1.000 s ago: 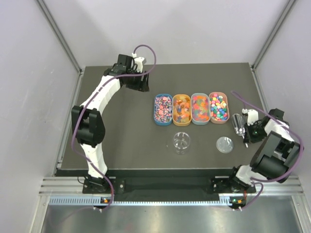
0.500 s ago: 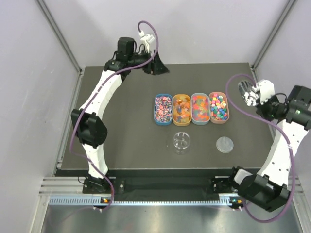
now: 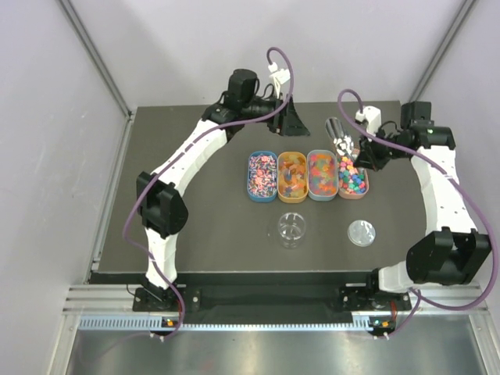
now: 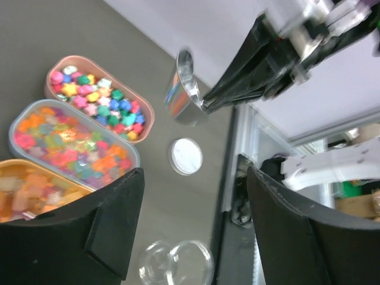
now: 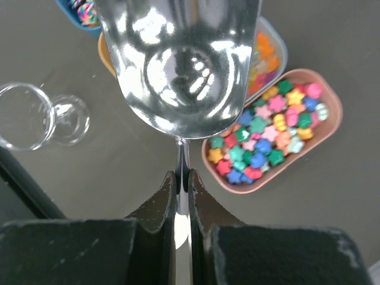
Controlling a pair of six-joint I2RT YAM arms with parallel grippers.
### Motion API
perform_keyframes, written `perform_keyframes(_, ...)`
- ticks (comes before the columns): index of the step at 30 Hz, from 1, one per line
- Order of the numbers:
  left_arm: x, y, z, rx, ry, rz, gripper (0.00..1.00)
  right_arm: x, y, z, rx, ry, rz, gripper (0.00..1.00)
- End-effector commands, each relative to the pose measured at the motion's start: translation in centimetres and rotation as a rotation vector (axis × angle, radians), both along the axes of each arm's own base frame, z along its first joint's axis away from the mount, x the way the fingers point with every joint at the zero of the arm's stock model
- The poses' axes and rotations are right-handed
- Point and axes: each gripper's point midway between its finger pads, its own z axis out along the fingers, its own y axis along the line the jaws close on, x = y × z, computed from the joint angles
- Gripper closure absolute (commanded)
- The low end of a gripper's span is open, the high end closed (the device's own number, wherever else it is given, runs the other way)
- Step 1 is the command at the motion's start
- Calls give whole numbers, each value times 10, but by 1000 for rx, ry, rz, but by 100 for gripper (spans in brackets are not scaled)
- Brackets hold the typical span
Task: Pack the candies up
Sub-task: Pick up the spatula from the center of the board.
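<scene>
The candies fill four oval trays in a row: blue [image 3: 262, 176], orange [image 3: 292, 176], light blue [image 3: 322, 174] and pink [image 3: 351, 173]. My right gripper [image 3: 362, 148] is shut on the thin handle of a metal scoop [image 3: 337, 131], held high above the back end of the pink tray. In the right wrist view the scoop bowl [image 5: 178, 59] looks bare, with star-shaped candies [image 5: 267, 130] to its right and the right gripper [image 5: 182, 178] pinching the handle. My left gripper [image 3: 294, 123] hovers open behind the trays, holding nothing. Its view looks over the trays [image 4: 98, 95] and the scoop [image 4: 184, 89].
A clear round jar [image 3: 292, 229] stands in front of the trays, with its white lid [image 3: 361, 232] lying flat to the right. The jar [image 4: 175, 264] and the lid [image 4: 186, 156] also show in the left wrist view. The table's back edge [image 3: 266, 104] is close behind both grippers.
My right arm has risen from the table's right side and swung left, bringing the scoop over the pink tray. My left arm has swept right along the back edge.
</scene>
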Motion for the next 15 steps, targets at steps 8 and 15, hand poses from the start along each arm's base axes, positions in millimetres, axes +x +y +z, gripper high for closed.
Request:
perform_keyframes(8,10,-2,-6,116,-187,55,27,14,37,16,-141,-110,179,100)
perform_keyframes(15,14,-4,-9,133,-195,69,35,0,53,7,-166,-102,244,100)
